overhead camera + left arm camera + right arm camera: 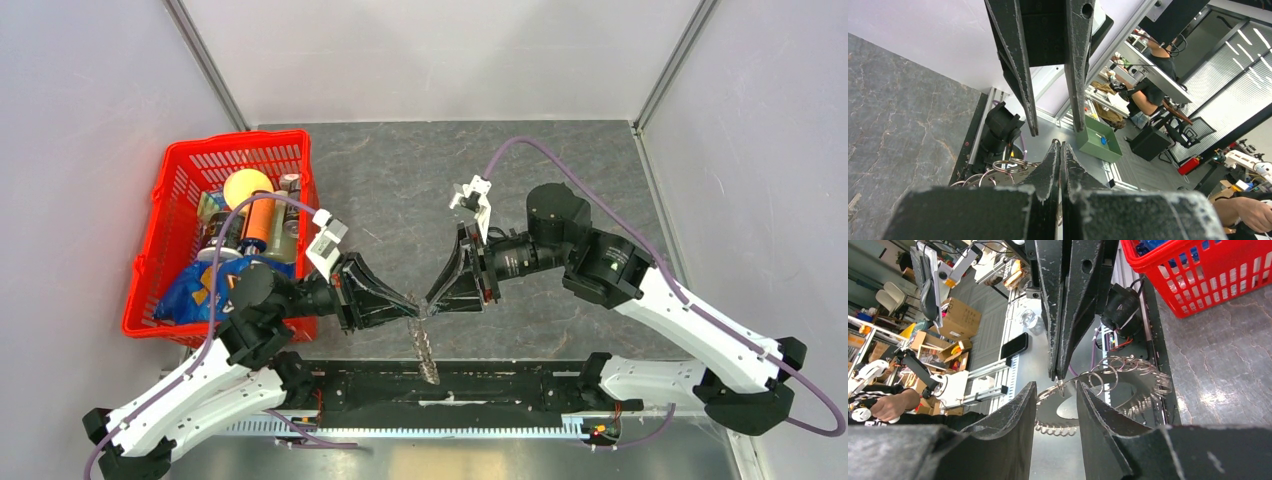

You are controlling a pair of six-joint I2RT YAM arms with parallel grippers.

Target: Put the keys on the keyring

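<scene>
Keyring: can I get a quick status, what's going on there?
Left gripper shut on the keyring, dangling between arms. Right gripper open, facing it. Loose key not visible. Red basket aside, nothing blocking.

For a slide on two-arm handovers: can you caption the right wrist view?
Left gripper pinches the key-laden keyring by its edge, tip to tip with the open right gripper.
</scene>
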